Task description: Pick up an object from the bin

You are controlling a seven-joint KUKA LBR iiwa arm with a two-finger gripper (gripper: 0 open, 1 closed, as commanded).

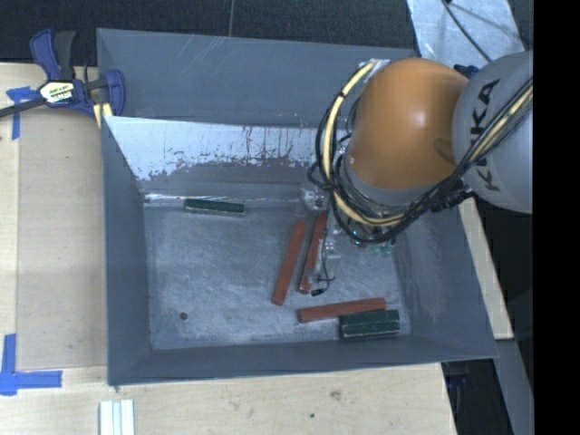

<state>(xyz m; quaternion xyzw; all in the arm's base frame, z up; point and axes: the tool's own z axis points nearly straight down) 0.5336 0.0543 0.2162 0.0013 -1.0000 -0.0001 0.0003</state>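
Note:
My gripper [328, 259] reaches down below the orange wrist cover into the right middle of the bin. It is right against a reddish-brown stick [313, 254] that lies steeply slanted there and is partly hidden by it. A second, longer reddish-brown stick [289, 265] lies parallel just to its left. Whether anything is gripped is hidden from this angle.
A third reddish-brown stick [341, 311] lies flat near the front right, with a dark green block [370, 324] just in front of it. A thin dark green bar [215, 207] lies by the back wall at left. A small dark speck [184, 315] sits front left.

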